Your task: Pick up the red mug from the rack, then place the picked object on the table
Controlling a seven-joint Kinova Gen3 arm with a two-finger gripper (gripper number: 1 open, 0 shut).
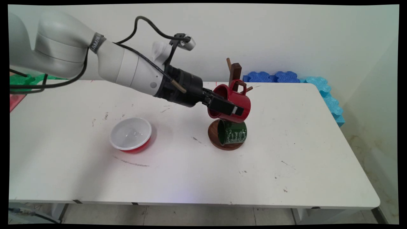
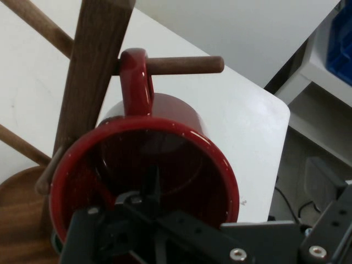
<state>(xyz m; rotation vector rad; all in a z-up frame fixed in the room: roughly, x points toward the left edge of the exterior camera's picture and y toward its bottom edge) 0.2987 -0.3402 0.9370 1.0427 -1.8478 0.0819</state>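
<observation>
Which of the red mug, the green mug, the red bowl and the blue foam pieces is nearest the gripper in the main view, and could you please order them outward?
1. Red mug, clamped in the gripper, its handle over a rack peg.
2. Green mug, just below, on the wooden rack's base.
3. Red bowl, on the table's left.
4. Blue foam pieces, at the back, by the wall.

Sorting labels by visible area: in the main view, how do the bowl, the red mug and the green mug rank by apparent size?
1. Bowl, red outside and white inside, looks largest.
2. Red mug, gripped at the rim by the pincer, its handle on a peg of the wooden rack.
3. Green mug, partly hidden behind the red one, so its rank is unsure.
</observation>
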